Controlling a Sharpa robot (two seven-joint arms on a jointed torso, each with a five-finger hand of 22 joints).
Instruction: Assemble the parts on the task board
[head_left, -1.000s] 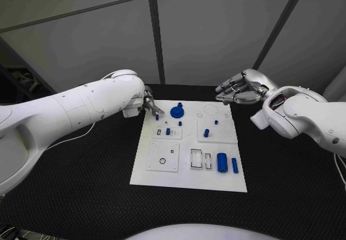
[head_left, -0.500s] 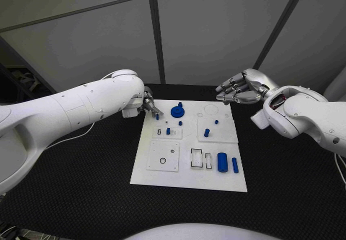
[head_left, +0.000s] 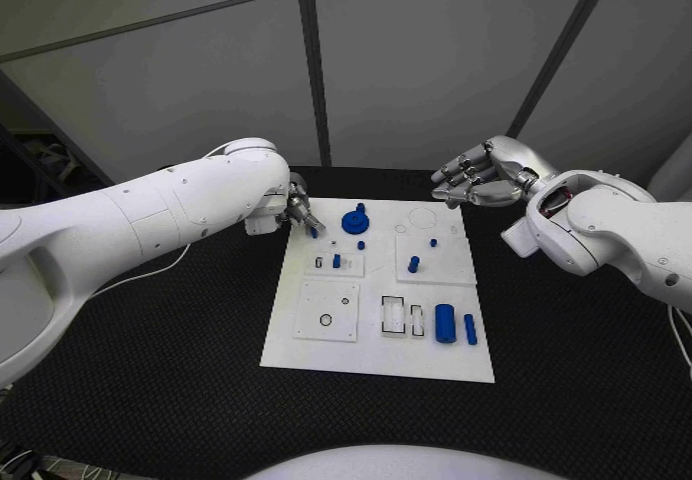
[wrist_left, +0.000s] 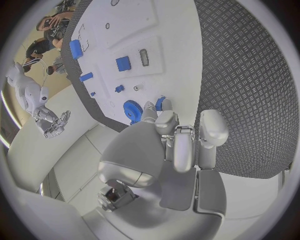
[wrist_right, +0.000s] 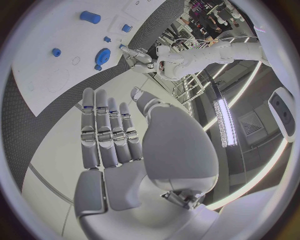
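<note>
The white task board (head_left: 329, 345) lies in the middle of the black table. My left hand (head_left: 299, 213) hovers at its back left corner and reaches for a small blue part (head_left: 313, 231) (wrist_left: 160, 103), just left of the blue gear (head_left: 356, 222) (wrist_left: 132, 108). Small blue pegs (head_left: 336, 262) (head_left: 413, 265) stand in the middle blocks. Two blue cylinders (head_left: 444, 325) lie near the board's right edge. My right hand (head_left: 483, 176) (wrist_right: 119, 140) floats above the table behind the board's back right corner, fingers stretched out and holding nothing.
A white block with a round hole (head_left: 326, 312) and a block with rectangular slots (head_left: 401, 317) sit on the board's front half. Black mat (head_left: 173, 350) surrounds the board. Grey wall panels rise behind the table.
The left hand has shifted very slightly. The right hand has stayed in place.
</note>
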